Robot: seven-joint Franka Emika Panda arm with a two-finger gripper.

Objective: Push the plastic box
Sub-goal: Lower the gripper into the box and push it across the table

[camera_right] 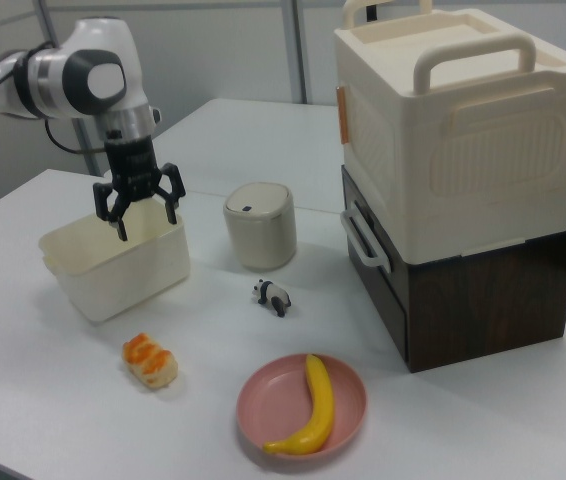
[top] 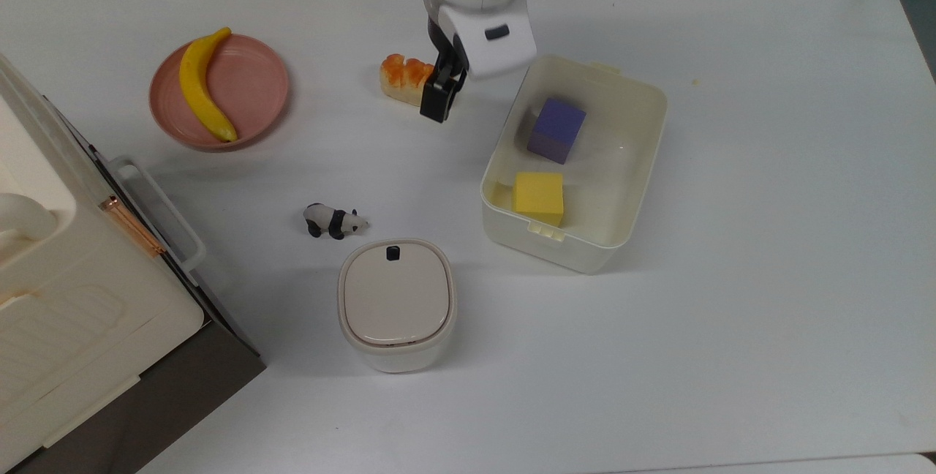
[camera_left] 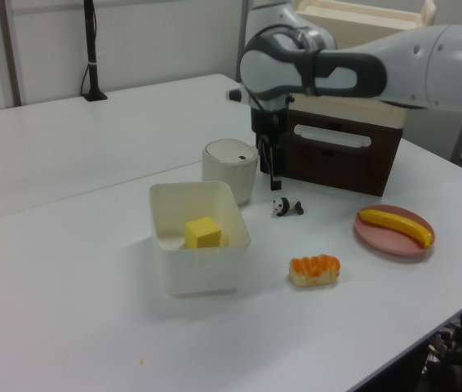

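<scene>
The plastic box is a cream-white tub right of centre in the top view, holding a purple cube and a yellow block. It also appears in the left view and the right view. My gripper hangs to the top view's left of the box, apart from its wall and close to the bread. In the right view the gripper is open above the box's rim, with its fingers spread and nothing between them. In the left view the gripper hangs just right of the canister and in front of the brown case.
Bread with orange topping lies beside the gripper. A pink plate with a banana is at the top view's left. A toy panda and a beige-topped canister sit nearer. A big cream case stands on a brown box.
</scene>
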